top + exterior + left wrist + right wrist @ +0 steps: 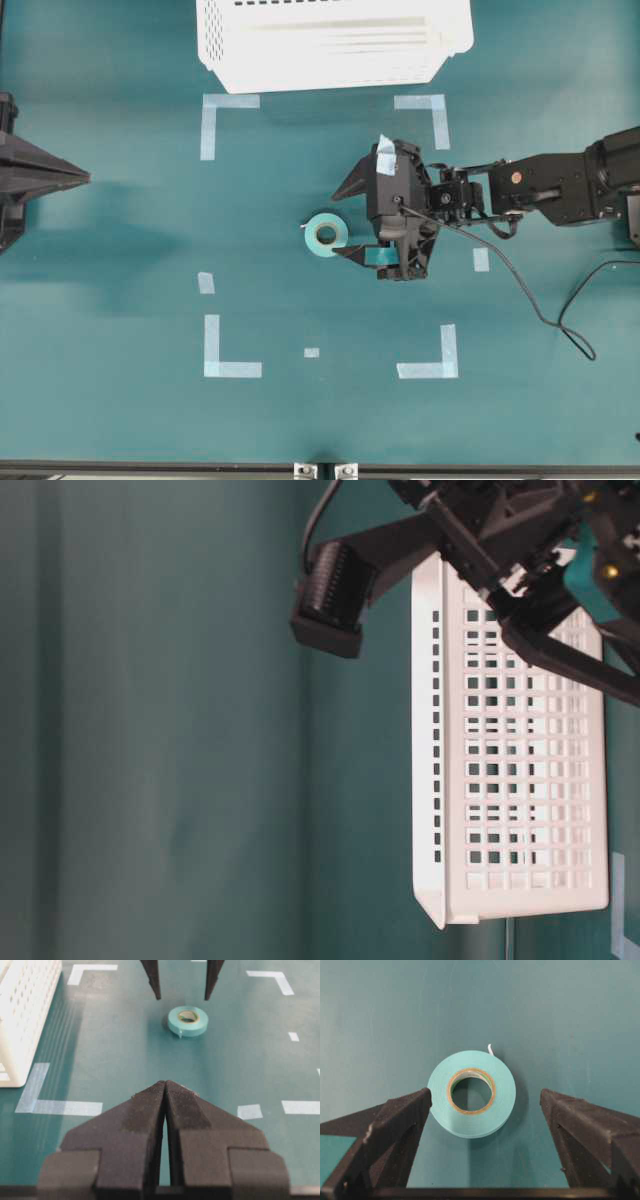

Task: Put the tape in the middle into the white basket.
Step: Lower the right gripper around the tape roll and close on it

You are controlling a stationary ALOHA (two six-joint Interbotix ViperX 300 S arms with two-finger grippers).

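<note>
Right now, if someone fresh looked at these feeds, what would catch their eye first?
Probably the right claw, jaws wide open around the tape, which lies flat mid-table inside the corner marks. Next, the white basket at the far table edge, beyond the marks. The left claw sits shut at the left side, away from the roll.

Right pincer (485,1102) jaws spread wide, arm extended; left pincer (165,1085) jaws pressed together
</note>
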